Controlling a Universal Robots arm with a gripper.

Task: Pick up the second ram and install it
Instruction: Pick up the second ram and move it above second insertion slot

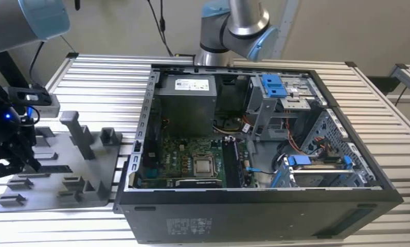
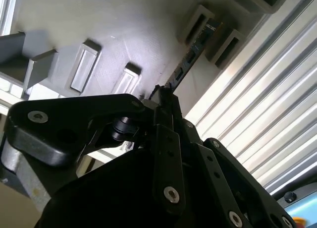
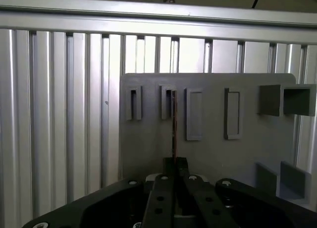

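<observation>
Found the gripper (image 3: 175,162) clenched, jaws drawn in on the second ram (image 3: 174,129) and pinching it across its flat faces. Saw the stick edge-on in the first wrist view, as a thin dark line running from the fingertips (image 3: 168,164) to a raised slot post (image 3: 168,102) of the grey tray (image 3: 148,148). Saw the same in the second wrist view, the second ram (image 2: 190,57) reaching away toward a pair of posts. Judged it held above the tray and lifted clear. Cannot tell whether the grip sits at mid-length or toward one end, the rest of the stick being hidden behind the gripper. Judged the part light and stiff along its length, yet thin and brittle under twist. Judged the smooth faces likely to slip in a loose pinch, and the chips and contact edge easily marked. Judged the hold sound in kind: across the faces, by the upper edge, square to the board. Would favour mid-length, to guard against tilt in a slot. Noted further posts and recesses on the tray, and the slatted metal table (image 3: 64,114) beneath. Farther off, in the exterior view, placed the gripper (image 1: 16,157) and tray at the exterior view's left. Found both well apart from the open computer case (image 1: 260,216), with the motherboard (image 1: 191,154) exposed near the grey power-supply box (image 1: 185,100).
</observation>
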